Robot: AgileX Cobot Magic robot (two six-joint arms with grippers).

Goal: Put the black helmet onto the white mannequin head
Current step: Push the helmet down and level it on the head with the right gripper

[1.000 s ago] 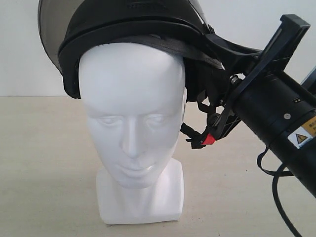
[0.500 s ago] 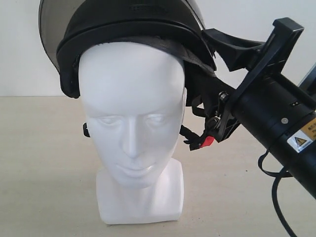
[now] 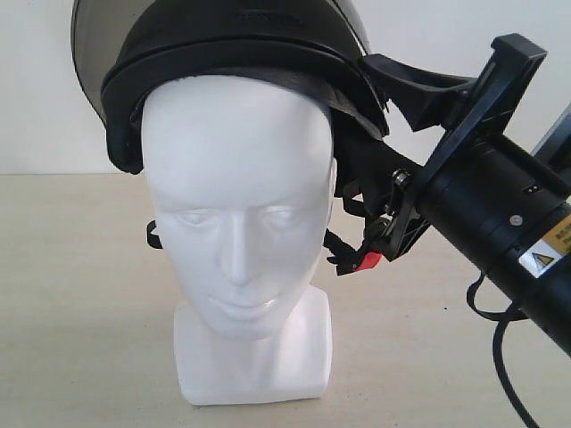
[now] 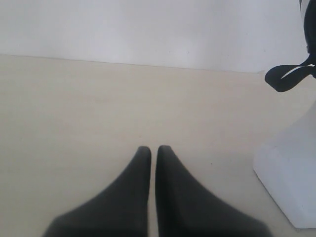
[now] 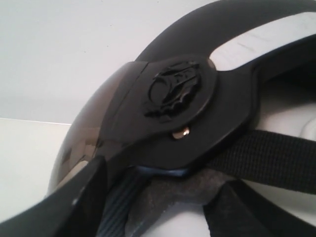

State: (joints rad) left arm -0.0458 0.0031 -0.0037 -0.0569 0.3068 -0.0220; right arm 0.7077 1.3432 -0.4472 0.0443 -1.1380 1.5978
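Note:
The black helmet [image 3: 232, 36] sits on the crown of the white mannequin head [image 3: 236, 205], with its smoky visor [image 3: 89, 53] raised. The chin straps hang loose by both cheeks, and the red buckle tab [image 3: 368, 260] dangles on the right. My right gripper [image 3: 361, 116] is open around the helmet's right side rim, one finger outside the shell and the other hidden inside. The right wrist view shows the visor pivot of the helmet [image 5: 187, 113] and its padding between the right gripper's [image 5: 163, 207] fingers. My left gripper [image 4: 149, 150] is shut on nothing, low over the table near the head's base [image 4: 291, 173].
The beige table [image 3: 80, 294] runs back to a white wall [image 3: 36, 89]. The right arm's black cable [image 3: 500, 357] loops down at the right edge. A loose strap end [image 4: 289, 74] hangs above the base in the left wrist view.
The right gripper has moved slightly left with the helmet, which sits about as high on the head as before. The red tab has dropped, and a strap now shows by the left cheek.

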